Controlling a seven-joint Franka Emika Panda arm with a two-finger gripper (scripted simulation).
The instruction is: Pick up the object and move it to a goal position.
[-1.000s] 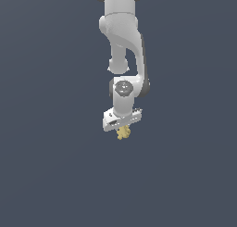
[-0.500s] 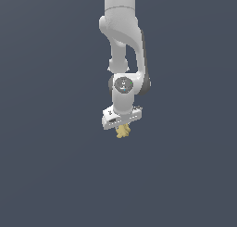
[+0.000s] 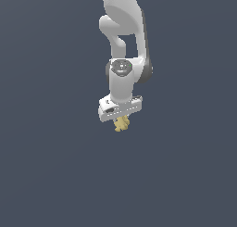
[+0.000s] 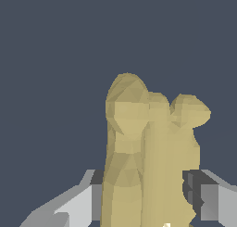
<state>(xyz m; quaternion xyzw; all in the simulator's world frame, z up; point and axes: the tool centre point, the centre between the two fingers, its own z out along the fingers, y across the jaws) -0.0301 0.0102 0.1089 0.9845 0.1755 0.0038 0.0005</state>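
Tan, knobby, faceted object point(image 3: 121, 123) sits clamped between smooth white gripper point(image 3: 121, 120) fingers point(image 4: 78, 204).

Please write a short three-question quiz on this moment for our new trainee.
1. True or false: the gripper holds the yellow-tan lumpy object between its fingers.
2. Multiple choice: in the exterior view, the object sits (A) on the ground, (B) just below the gripper body, (C) beside the arm's elbow.
3. Fill in: the object's surface looks ____ rather than smooth.

Key: 1 true; 2 B; 3 knobby.
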